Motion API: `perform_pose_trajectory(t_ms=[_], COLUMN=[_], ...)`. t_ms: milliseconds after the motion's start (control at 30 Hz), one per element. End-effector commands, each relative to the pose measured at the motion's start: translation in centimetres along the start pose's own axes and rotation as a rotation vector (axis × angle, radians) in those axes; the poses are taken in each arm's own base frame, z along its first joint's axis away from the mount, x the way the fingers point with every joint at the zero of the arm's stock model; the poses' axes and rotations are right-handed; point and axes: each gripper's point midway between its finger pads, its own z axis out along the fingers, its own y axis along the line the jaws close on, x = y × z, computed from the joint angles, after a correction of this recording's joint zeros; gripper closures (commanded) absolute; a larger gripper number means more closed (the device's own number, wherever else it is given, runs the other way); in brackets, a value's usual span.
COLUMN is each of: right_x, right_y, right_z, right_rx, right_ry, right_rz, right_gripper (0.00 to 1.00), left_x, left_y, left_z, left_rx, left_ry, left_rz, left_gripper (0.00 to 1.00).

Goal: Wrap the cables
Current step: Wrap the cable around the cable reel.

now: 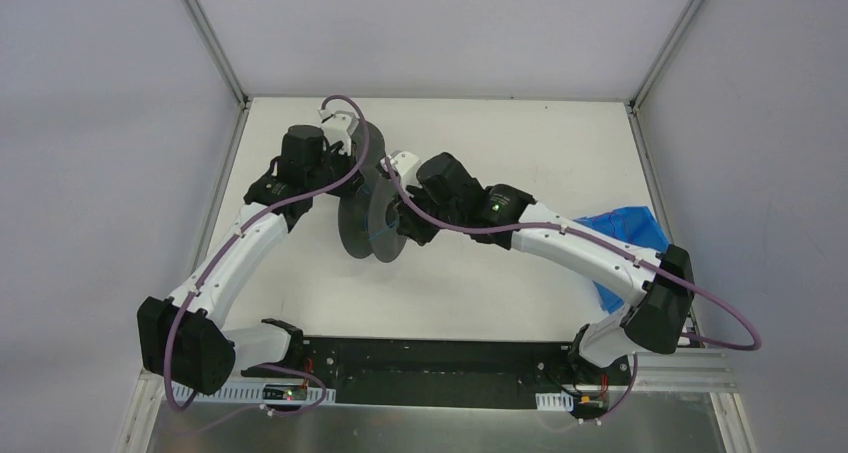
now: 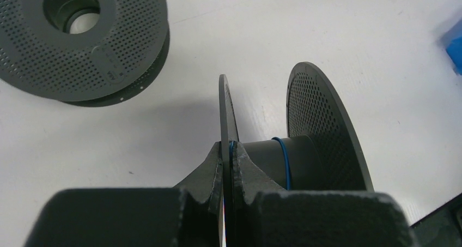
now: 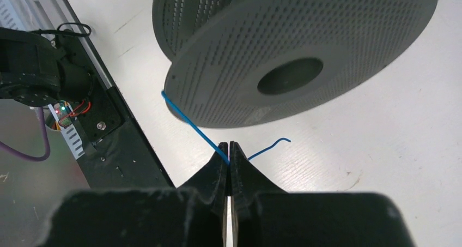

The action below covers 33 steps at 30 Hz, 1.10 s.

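Nearest us in the top view, the black base plate [image 1: 430, 368] runs along the table [image 1: 500, 293] edge w/ both arm bases on it. Both arms reach in to the middle of the table.

The right gripper [image 3: 229, 149] has its fingers pressed together on the blue cable [image 3: 190, 121]. No gap shows btwn the tips. A short free end sticks out to the right of the fingers and curls at its tip. The other way, the cable runs taut up-left to the rim of the dark grey spool [image 3: 305, 50], where it goes behind the flange and we lose it.

The left gripper [image 2: 228, 151] is clamped on the thin edge of the spool's near flange, one finger on each side. The spool stands on edge. In the left wrist view we see one blue turn round the hub, plus a bit of blue right by the flange at the fingertip. The gripper body hides the lower hub, so we can't count any more turns. From above, the cable is barely visible and the arms' wrists cover most of both grippers.

Farther off, a second spool [image 2: 125, 50] lies flat, cut off by the frame edge. We can't pick it out from above. A blue bag [image 1: 625, 233] lies at the right, partly under the right arm.
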Motion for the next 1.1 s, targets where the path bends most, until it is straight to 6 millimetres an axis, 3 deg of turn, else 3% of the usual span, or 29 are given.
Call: perform_pose_trajectory(t_ms=[0,100,200,367,467,567,733,900,1067], right_x=[-6.1,-6.8,-7.5,-8.6,-7.3,-5.6,-4.4,-6.0,-5.6], right_y=[-2.5,-3.2,-2.6,-1.7,-2.2,-2.6,-3.0,-4.6,-6.5], right_z=[-1.7,-0.9,-0.9,-1.1,-0.1,0.5,0.7,0.5,0.1], right_rx=[0.049,0.029,-0.047,-0.132,-0.114,-0.095,-0.081,-0.034,0.031], right_ry=[-0.170,-0.192,-0.214,-0.268,-0.254,-0.226,-0.224,-0.295,-0.327], right_rz=[-0.005,0.057,0.141,0.247,0.266,0.272,0.211,0.108,-0.050], right_gripper=[1.00,1.00,1.00,0.91,1.00,1.00,1.00,1.00,1.00], left_x=[0.0,0.4,0.7,0.9,0.7,0.7,0.7,1.0,2.1], left_y=[-0.6,-0.5,-0.3,-0.3,-0.6,-0.8,-1.8,-4.2,-6.4], left_z=[-0.5,-0.3,0.0,0.2,0.3,0.3,0.3,0.0,-0.9], left_rx=[0.045,0.041,0.035,0.032,0.042,0.054,0.113,0.274,0.446], left_ry=[0.015,0.027,0.037,0.045,0.043,0.044,0.034,-0.025,-0.046], left_rz=[0.178,0.185,0.181,0.167,0.153,0.140,0.162,0.248,0.379], left_gripper=[1.00,1.00,1.00,1.00,1.00,1.00,1.00,1.00,1.00])
